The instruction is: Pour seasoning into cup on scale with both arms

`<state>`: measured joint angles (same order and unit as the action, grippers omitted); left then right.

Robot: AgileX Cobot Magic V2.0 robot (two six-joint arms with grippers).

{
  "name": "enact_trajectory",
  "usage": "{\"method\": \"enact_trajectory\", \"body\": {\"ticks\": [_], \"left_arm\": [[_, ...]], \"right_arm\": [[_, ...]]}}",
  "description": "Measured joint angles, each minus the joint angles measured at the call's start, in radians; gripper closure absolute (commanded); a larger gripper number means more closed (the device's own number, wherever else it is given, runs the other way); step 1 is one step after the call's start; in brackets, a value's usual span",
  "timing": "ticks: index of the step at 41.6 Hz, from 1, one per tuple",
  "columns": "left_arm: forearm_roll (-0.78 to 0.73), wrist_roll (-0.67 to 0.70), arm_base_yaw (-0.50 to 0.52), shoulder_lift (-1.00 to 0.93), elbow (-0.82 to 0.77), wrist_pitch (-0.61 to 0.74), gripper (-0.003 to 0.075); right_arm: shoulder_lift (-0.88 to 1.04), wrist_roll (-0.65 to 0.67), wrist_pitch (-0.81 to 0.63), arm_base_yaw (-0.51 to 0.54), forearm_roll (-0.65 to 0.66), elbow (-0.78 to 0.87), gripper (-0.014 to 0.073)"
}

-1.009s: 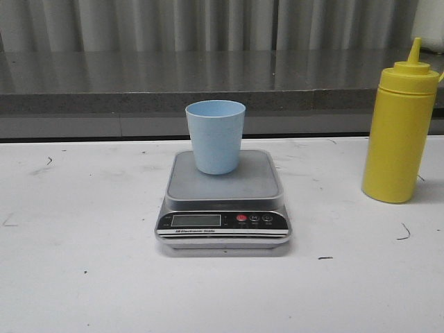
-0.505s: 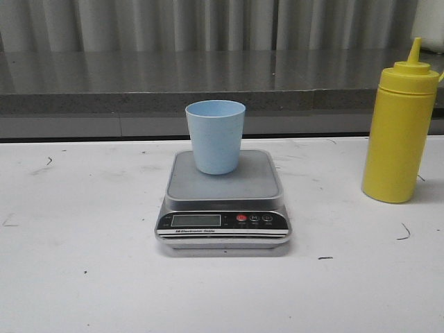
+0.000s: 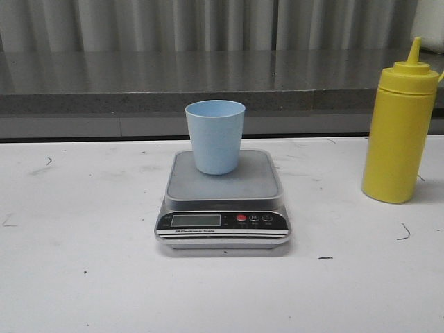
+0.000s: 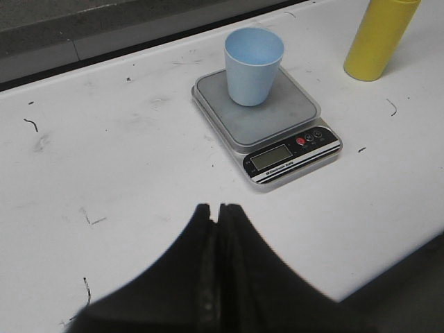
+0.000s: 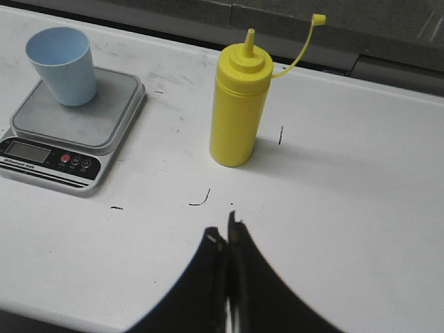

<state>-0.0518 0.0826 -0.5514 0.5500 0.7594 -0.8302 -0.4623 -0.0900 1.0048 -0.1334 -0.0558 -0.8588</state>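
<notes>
We note the cup (image 3: 215,136) standing upright on the far part of the scale (image 3: 223,201) platform, mouth open upward, leaving the black front panel and its display unobstructed toward us; we judge this placement lets the reading be watched while seasoning goes in. The display digits are too small to read. The seasoning (image 3: 401,132) bottle stands upright on the white table (image 3: 83,277), well apart from the scale on the robot's right, so it falls naturally to the right arm. In the right wrist view its small tethered cap hangs off to the side on a thin strap, so the nozzle appears uncovered and ready to pour. The left gripper (image 4: 217,211) has its fingers pressed together with nothing between them, hanging above bare table on the near side of the scale. The right gripper (image 5: 227,232) is likewise closed and empty, near the bottle but not touching it. Neither arm appears in the front view. We judge the task not yet begun: the right fingers must part before taking the bottle's body, and the left may steady the cup, which looks light and could tip.
</notes>
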Motion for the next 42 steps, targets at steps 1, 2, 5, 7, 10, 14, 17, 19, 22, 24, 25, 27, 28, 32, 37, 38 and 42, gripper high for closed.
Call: {"method": "enact_trajectory", "body": {"ticks": [1,2,5,7,10,14,17,19,22,24,25,27,28,32,37,38,42], "left_arm": [[0.003,0.0,0.009,-0.009,-0.008,0.008,0.074],[0.004,0.0,0.024,-0.017,-0.015,0.016,0.074],[0.004,0.0,0.079,-0.061,-0.059,0.064,0.074],[0.004,0.0,0.127,-0.102,-0.102,0.117,0.074],[0.004,0.0,0.21,-0.178,-0.195,0.232,0.074],[0.004,0.0,0.319,-0.28,-0.342,0.406,0.074],[0.009,0.0,0.404,-0.354,-0.459,0.528,0.074],[0.018,0.0,0.452,-0.398,-0.53,0.593,0.074],[0.038,0.0,0.505,-0.461,-0.625,0.673,0.074],[0.058,0.0,0.524,-0.497,-0.674,0.704,0.074],[0.067,0.0,0.527,-0.51,-0.691,0.712,0.074],[0.083,0.0,0.534,-0.536,-0.724,0.73,0.074],[0.089,0.0,0.534,-0.544,-0.74,0.737,0.074],[0.106,0.0,0.537,-0.555,-0.765,0.751,0.074],[0.11,0.0,0.537,-0.555,-0.765,0.783,0.074],[0.112,0.0,0.537,-0.555,-0.765,0.783,0.074],[0.112,0.0,0.518,-0.555,-0.765,0.785,0.074]], "right_arm": [[0.0,0.0,0.0,0.0,0.0,0.0,0.0711],[0.0,0.0,0.0,0.0,0.0,0.0,0.0711],[0.0,0.0,0.0,0.0,-0.002,0.0,0.0711],[0.0,0.0,0.0,0.0,-0.002,0.0,0.0711],[0.0,0.0,0.0,0.0,-0.002,0.0,0.0711],[0.0,0.0,0.0,0.0,-0.002,0.0,0.0711],[0.0,0.0,0.0,0.0,-0.004,0.0,0.0711],[0.0,0.0,0.0,0.0,-0.004,0.0,0.0711],[0.0,0.0,0.0,0.0,-0.004,0.0,0.0711],[0.0,0.0,0.0,0.0,-0.004,0.0,0.0711],[0.0,0.0,0.0,0.0,-0.004,0.0,0.0711],[0.0,0.0,0.0,0.0,-0.004,0.0,0.0711],[0.0,0.0,0.0,0.0,-0.004,0.0,0.0711],[0.0,0.0,0.0,0.0,-0.004,0.0,0.0711],[0.0,0.0,0.0,0.0,-0.004,0.0,0.0711],[0.0,0.0,0.0,0.0,-0.004,0.0,0.0711],[0.0,0.0,0.0,0.0,-0.004,0.0,0.0711]]}}
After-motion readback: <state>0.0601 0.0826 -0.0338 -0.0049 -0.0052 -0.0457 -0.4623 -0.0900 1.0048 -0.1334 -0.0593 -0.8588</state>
